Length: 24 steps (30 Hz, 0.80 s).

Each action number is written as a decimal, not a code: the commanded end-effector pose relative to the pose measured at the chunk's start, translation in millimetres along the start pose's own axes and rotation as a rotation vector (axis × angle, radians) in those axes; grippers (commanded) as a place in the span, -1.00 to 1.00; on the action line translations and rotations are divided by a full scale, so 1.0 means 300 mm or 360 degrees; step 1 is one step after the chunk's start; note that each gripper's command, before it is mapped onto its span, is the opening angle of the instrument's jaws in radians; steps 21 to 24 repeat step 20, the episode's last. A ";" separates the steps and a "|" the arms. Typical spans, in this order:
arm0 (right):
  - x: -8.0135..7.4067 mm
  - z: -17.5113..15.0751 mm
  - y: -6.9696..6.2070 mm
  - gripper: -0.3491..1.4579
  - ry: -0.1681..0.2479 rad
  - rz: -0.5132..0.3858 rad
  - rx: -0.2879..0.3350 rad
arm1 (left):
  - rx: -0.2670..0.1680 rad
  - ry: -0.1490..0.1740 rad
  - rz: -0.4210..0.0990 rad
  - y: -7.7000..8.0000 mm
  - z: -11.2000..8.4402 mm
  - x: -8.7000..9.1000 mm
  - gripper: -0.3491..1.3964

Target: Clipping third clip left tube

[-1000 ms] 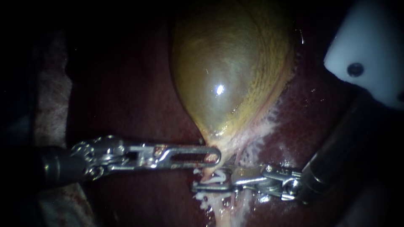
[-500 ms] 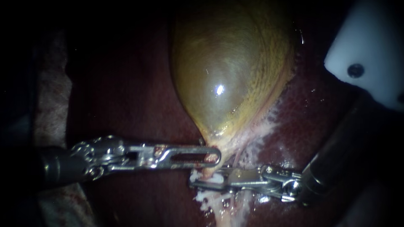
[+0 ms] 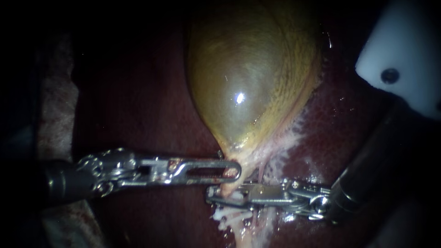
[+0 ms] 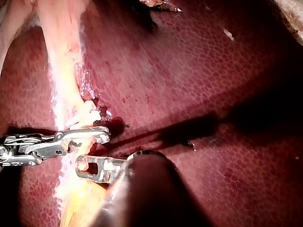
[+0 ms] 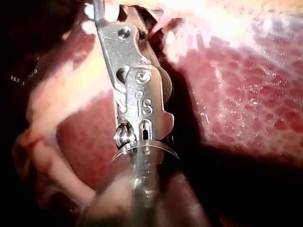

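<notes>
Tube: the left tube is a pale strand leaving the narrow end of the gallbladder and lying over the liver. Its long axis runs away from the gallbladder.
Right instrument: the right instrument comes in across the strand, almost square to its long axis. Its jaws are closed on the left tube from two sides, with a white piece between them that seems to be the clip.
Left instrument: the left instrument lies nearly parallel to the right one, just nearer the gallbladder. Its jaws are pressed together on the gallbladder neck, apparently holding it taut.
Spacing: the two tips sit just beside each other but apart, with a short bare stretch of strand between them.
Nearer instrument: the right one, already on the tube.
Judgement: the squeeze looks under way. What follows depends on the jaws staying square to the strand as they let go.
</notes>
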 end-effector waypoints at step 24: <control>-0.0004 0.000 0.0001 -1.00 0.0000 -0.0002 0.0002 | 0.0000 0.0000 0.0001 -0.0003 0.0002 0.0000 -1.00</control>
